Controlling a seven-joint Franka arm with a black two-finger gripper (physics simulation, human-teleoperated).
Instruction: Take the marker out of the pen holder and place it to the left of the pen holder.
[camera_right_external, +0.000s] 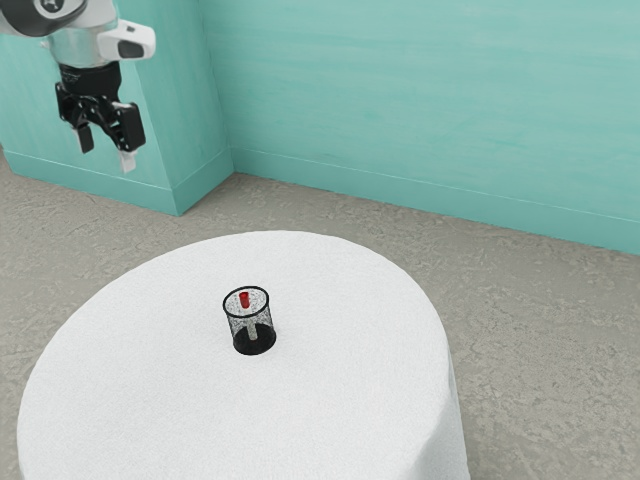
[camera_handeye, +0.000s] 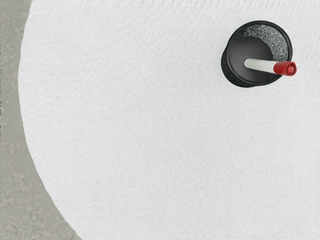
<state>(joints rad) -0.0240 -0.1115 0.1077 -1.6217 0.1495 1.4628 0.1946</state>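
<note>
My gripper (camera_right_external: 107, 150) is high at the exterior view's upper left, well away from the pen holder, open with nothing between its fingers. A black mesh pen holder (camera_right_external: 255, 341) stands upright on the white table. The marker (camera_right_external: 244, 299), white with a red cap, stands in it, cap up. Seen from above in the wrist view, the pen holder (camera_handeye: 233, 69) has the marker (camera_handeye: 260, 65) leaning inside, its red end reaching over the rim.
The round table (camera_right_external: 340, 400) is covered with a white cloth, and its curved edge borders the grey floor (camera_handeye: 20, 200). Behind it rise teal walls (camera_right_external: 420, 100), one corner of them close behind the arm.
</note>
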